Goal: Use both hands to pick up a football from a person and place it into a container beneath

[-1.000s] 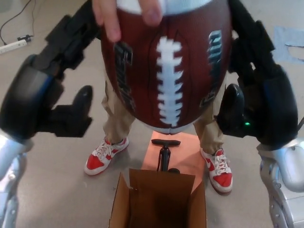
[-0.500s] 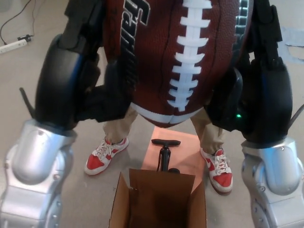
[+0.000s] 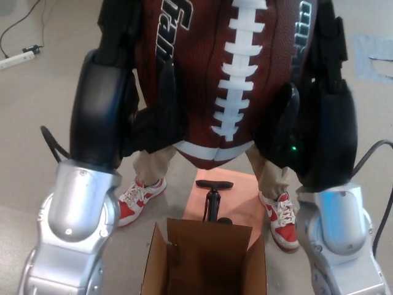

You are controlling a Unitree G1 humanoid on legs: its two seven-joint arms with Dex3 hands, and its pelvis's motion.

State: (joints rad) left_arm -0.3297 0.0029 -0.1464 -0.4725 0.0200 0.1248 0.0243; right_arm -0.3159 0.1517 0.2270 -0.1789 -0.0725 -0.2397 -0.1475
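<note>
**Both hands now clamp the football above the box**

A second ago a person's fingers were on top of the football (image 3: 227, 80) and the robot's hands stood apart from it, fingers spread. Those fingers are gone from view, and both arms have closed in and risen, so the ball looks to be carried by the robot alone. The left hand (image 3: 153, 120) presses its dark fingers against the ball's left flank; the right hand (image 3: 285, 129), a small green light glowing on it, grips the opposite flank. I judge the handover finished, or nearly so, with the lowering into the container not yet begun.

Taking the cardboard box (image 3: 206, 258) as the landmark: it stands open on the floor, and the football hangs well above it, its lower tip roughly over the box's far edge. Just beyond the box a black hand pump (image 3: 213, 200) stands upright on an orange mat (image 3: 245, 203). The person's legs and red-and-white sneakers (image 3: 279, 218) are behind the box, one shoe to each side.

The football is large, filling the upper middle of the view. It is dark reddish-brown and pebbled, with bold white laces down its face, a white stripe around the lower end and partly legible lettering on both sides. It is held lengthwise, nearly upright, laces toward the camera.
</note>
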